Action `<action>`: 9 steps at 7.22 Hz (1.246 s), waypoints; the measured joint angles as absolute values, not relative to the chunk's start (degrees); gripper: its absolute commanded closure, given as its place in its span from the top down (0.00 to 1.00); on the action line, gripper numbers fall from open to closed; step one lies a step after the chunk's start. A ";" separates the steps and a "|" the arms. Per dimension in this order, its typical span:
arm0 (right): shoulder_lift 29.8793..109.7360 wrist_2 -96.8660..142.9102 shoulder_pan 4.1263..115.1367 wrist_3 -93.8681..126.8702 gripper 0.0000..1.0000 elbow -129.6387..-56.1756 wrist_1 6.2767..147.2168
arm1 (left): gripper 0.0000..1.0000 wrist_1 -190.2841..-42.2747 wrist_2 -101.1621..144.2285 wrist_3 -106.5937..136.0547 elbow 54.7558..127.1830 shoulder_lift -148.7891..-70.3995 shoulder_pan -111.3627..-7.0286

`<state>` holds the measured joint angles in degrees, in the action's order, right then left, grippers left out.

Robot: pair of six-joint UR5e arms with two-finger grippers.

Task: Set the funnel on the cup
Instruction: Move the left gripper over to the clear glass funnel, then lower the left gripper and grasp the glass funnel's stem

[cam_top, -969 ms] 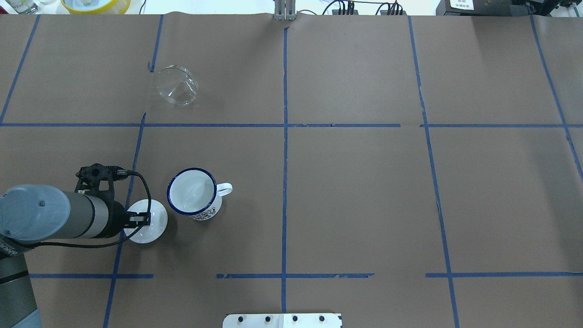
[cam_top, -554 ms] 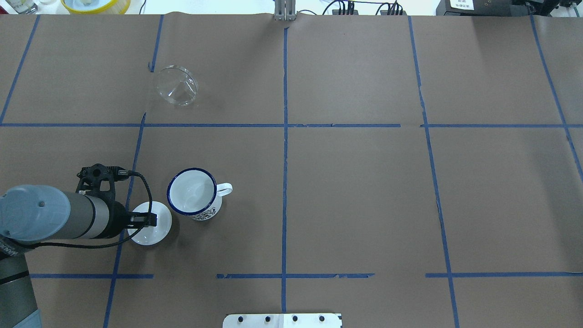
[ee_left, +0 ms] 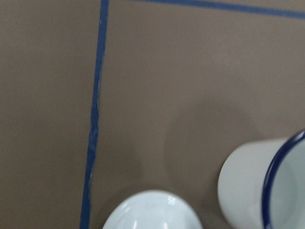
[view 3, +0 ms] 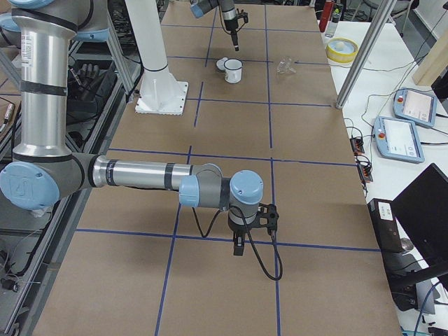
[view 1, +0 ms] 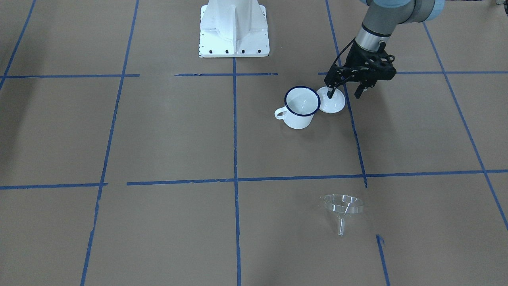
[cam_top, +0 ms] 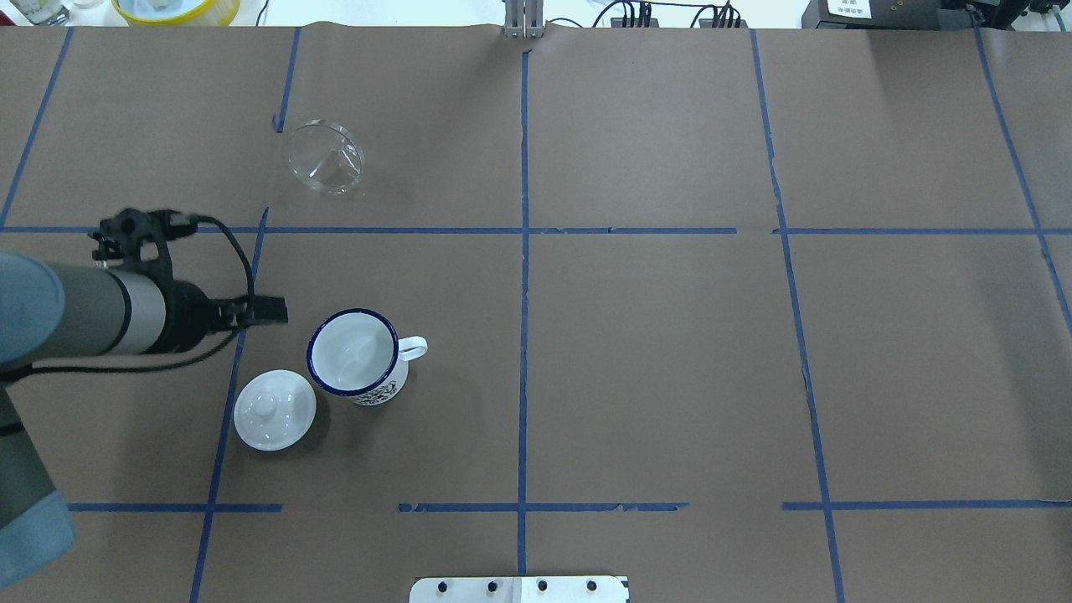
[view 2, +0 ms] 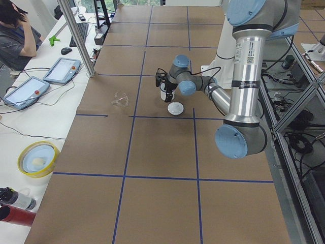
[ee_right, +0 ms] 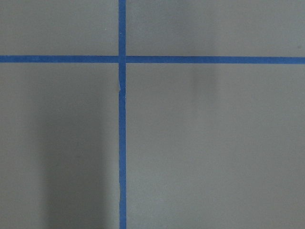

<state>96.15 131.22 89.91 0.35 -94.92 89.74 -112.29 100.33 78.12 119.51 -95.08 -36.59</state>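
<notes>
White enamel mug is standing just beside a lid, clear funnel lying well apart; left gripper is hovering spread, empty; right gripper: empty, cannot tell whether open.

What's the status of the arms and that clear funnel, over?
Left tool open, empty, hovering near cup. Right tool far off, empty, open or closed unclear. Funnel lying apart from cup, not gripped. Lid beside cup, cup mouth uncovered.

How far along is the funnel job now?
Done: the lid lies beside the uncovered cup. In hand: nothing; the left gripper hangs open and empty next to them. Left: grasp the funnel, lying apart from the cup, and set it on the cup.
</notes>
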 measured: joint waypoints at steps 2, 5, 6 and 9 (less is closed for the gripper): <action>96.15 131.22 89.91 0.35 1.00 -94.91 89.73 | 1.00 -114.51 99.28 90.61 114.95 -103.40 -42.13; 96.15 131.22 89.91 0.35 1.00 -94.88 89.74 | 1.00 -129.20 90.62 112.97 92.88 -115.60 -43.05; 96.15 131.22 89.91 0.35 1.00 -94.91 89.73 | 1.00 -132.75 87.56 118.23 86.01 -118.15 -42.40; 96.15 131.22 89.91 0.35 1.00 -94.88 89.74 | 0.91 -137.95 81.94 123.23 76.76 -120.05 -40.49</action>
